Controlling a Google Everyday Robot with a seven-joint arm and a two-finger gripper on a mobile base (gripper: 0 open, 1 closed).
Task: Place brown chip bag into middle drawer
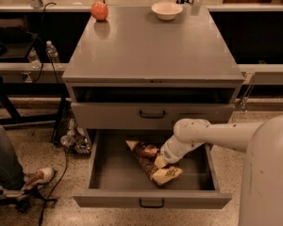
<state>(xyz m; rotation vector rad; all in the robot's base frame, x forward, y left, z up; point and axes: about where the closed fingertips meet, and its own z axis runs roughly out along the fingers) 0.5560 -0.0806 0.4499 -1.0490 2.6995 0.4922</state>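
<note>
The brown chip bag (145,155) lies slanted on the floor of the pulled-out middle drawer (151,199), one cream-yellow end toward the back left and the other (168,174) toward the front. My gripper (160,163) is down inside the drawer at the bag's front half, touching or just above it. The white wrist (175,149) covers most of the gripper. The arm reaches in from the right.
A closed drawer with a taller front (152,114) sits just above the arm, under an open slot. On the cabinet top stand an orange round fruit (99,11) and a white bowl (166,10). A person's leg and shoe (35,175) and cables are at the left.
</note>
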